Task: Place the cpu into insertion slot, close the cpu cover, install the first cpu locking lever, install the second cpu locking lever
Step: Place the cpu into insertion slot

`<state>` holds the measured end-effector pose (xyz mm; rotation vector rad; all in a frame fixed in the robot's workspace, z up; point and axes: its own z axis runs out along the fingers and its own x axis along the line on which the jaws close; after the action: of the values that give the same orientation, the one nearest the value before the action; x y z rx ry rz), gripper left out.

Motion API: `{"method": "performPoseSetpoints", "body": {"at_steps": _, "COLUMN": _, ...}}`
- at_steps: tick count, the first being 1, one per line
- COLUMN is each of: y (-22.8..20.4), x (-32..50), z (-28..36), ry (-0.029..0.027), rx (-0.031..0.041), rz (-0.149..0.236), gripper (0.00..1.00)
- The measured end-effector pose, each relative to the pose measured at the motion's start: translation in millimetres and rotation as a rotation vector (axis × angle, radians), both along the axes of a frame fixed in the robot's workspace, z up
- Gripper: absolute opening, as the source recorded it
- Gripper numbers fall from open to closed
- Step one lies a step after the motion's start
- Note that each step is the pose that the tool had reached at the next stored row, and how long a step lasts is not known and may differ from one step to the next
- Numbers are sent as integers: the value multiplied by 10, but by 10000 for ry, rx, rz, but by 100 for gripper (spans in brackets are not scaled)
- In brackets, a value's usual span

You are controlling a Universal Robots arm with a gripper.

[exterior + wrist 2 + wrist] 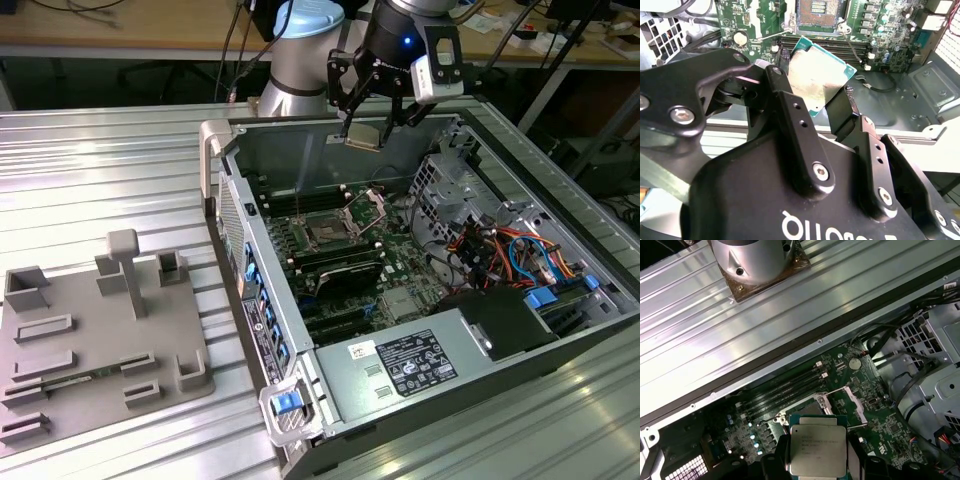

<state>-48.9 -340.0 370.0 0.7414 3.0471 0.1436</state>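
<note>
End effector (364, 130) clenched on the cpu (362, 138), gripping two opposite edges and holding it in the air above the open computer case (300, 150) on the bench (100, 170). Below it, the insertion slot (326, 232) on the motherboard (400, 270) lies uncovered, with the cpu cover (366, 207) raised beside it.

Colour-wise: the flat square metal-topped cpu (820, 75) is dull silver-grey with a teal-green rim. The chunky matte gripper (810, 82) is black with white lettering. The big rectangular motherboard (400, 270) is dark green with black slots. The ribbed aluminium table (100, 170) is shiny silver, striped lengthwise. The moulded fixture plate (90, 340) is plain grey. The bundled cables (505, 245) are orange, red and blue.
</note>
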Motion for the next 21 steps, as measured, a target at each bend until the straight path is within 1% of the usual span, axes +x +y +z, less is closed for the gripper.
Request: {"method": "performPoseSetpoints", "body": {"at_steps": 21, "y": 0, "x": 0, "z": 0, "ry": -1, "rx": 0, "rz": -216, "gripper": 55}}
